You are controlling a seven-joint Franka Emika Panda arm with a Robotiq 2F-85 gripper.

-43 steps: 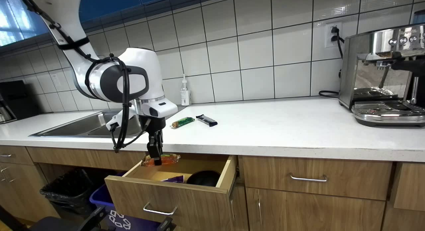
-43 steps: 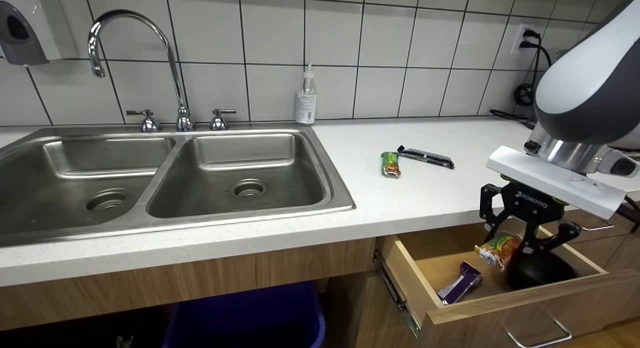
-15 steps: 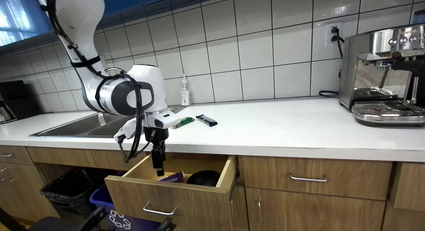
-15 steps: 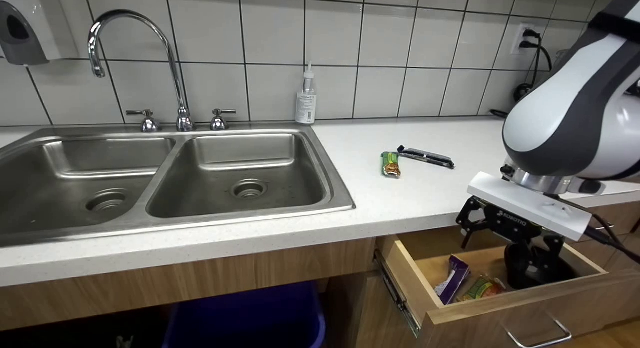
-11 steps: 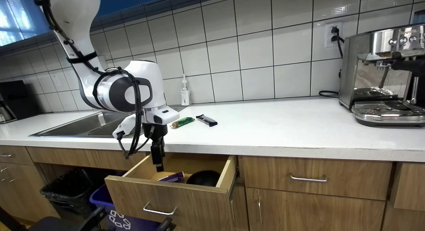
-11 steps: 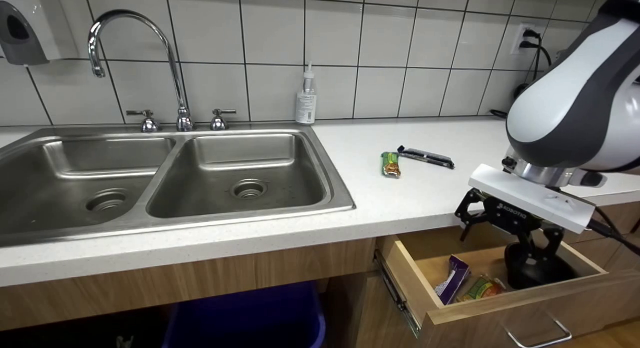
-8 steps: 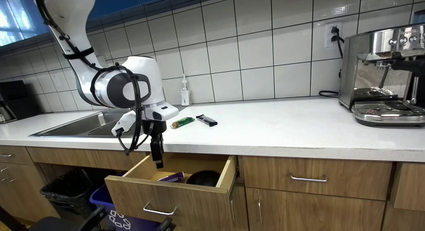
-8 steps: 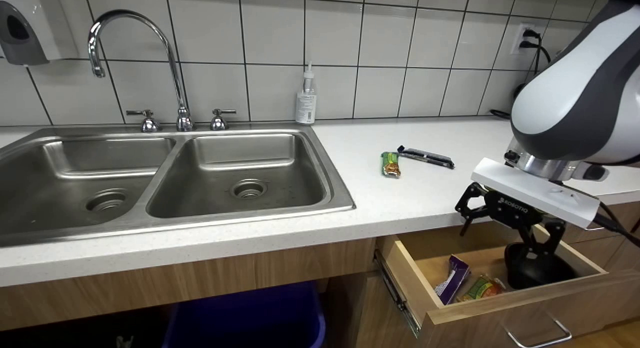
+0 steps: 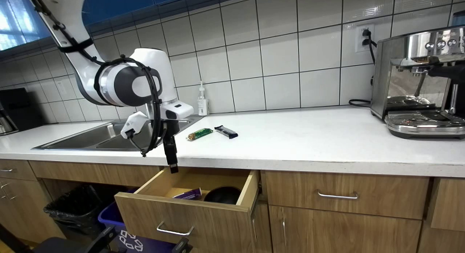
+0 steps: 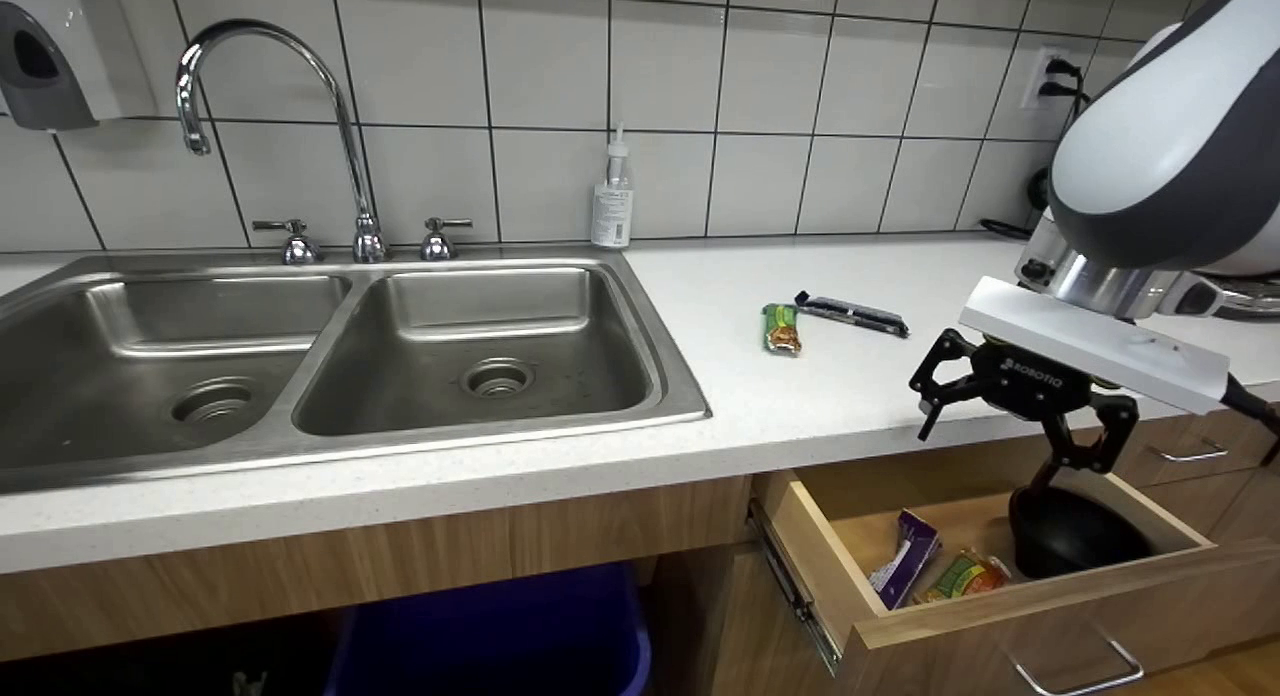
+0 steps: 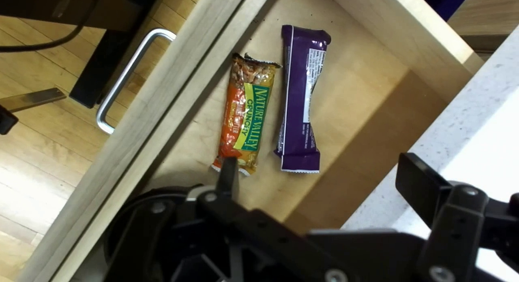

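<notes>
My tool hangs over the open drawer, spread pretty wide apart. The orange Nature Valley bar lies in there, just beside a purple-wrapped bar and near a black bowl. Up on the counter there's a green-wrapped bar plus a dark-wrapped bar.

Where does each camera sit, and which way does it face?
Exterior view: before the sink, facing the tiled wall; arm and open gripper at right.
Exterior view: before the open drawer, facing that wall; arm and gripper at left.
Wrist view: above the drawer, looking down at the orange bar; fingers in front.
Both exterior views share the green bar and bottle.
</notes>
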